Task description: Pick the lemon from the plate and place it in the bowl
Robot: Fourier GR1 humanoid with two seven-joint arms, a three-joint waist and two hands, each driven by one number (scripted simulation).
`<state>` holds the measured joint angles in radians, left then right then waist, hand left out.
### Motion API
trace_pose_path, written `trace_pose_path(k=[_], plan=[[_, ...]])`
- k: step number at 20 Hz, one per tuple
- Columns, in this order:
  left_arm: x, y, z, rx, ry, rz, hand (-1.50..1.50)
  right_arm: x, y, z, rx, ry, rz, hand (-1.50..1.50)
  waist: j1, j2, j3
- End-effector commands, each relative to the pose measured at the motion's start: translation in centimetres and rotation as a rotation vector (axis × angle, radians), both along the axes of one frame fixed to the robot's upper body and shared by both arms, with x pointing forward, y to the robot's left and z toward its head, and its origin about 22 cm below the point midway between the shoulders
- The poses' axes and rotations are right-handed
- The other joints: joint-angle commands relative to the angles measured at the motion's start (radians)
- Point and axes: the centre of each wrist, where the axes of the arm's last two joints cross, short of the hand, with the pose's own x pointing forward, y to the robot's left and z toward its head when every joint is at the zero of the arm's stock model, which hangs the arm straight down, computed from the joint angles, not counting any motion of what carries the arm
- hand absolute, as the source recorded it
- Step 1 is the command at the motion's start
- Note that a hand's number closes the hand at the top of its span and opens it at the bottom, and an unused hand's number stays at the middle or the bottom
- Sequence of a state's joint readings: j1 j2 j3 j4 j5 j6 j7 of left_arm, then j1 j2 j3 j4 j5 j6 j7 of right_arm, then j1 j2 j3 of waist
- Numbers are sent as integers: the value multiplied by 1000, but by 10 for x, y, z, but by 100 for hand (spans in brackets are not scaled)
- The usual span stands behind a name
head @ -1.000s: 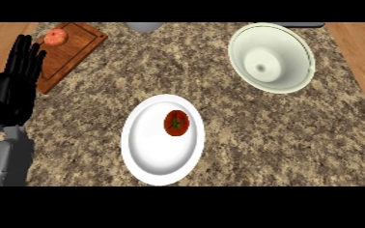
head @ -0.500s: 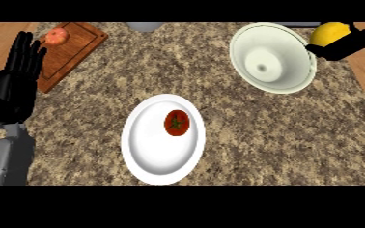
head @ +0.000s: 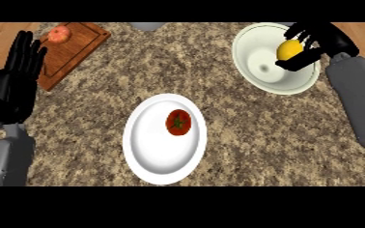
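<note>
now the robot's right hand point(head: 319, 37), black with a grey forearm, sits at about two o'clock in the head view, over the right side of the pale round bowl point(head: 265, 72). its fingers and thumb are curled round the small yellow lemon point(head: 288, 50), fingers arching over the top of the fruit and the thumb coming in beneath it, so the lemon is pinched between them. the lemon shows against the bowl's inner wall near its right rim; whether it touches the bowl's surface cannot be told from this steep angle.

the white round plate point(head: 153, 154) lies at about six o'clock on the speckled brown stone counter point(head: 235, 125), well apart from the bowl. on the plate's upper right part rests a red tomato with a green stem point(head: 178, 122).

the left hand point(head: 20, 77) shows at nine o'clock by the view's left edge, fingers straight and spread, pointing up, holding nothing and resting. just beside it, at about eleven o'clock, a brown wooden cutting board point(head: 68, 55) lies at a slant on the counter, with a small round orange-pink fruit point(head: 58, 34) near its top corner. at twelve o'clock a grey rounded object point(head: 147, 26) is cut off by the top of the view; what it is cannot be told.
</note>
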<state>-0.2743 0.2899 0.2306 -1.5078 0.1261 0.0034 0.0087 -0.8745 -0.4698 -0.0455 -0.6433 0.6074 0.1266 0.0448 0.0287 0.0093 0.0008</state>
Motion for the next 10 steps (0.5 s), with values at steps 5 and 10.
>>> trace_pose_path(k=[5, 10], plan=[[0, -2, 11, 10, 8, -14, 0, 1, -2, -39, 327, -51, -50, -150, 11, 4, 2], [1, 3, 4, 9, 3, -17, 0, 4, -3, -33, 430, -301, -129, -150, 4, 4, 2]])
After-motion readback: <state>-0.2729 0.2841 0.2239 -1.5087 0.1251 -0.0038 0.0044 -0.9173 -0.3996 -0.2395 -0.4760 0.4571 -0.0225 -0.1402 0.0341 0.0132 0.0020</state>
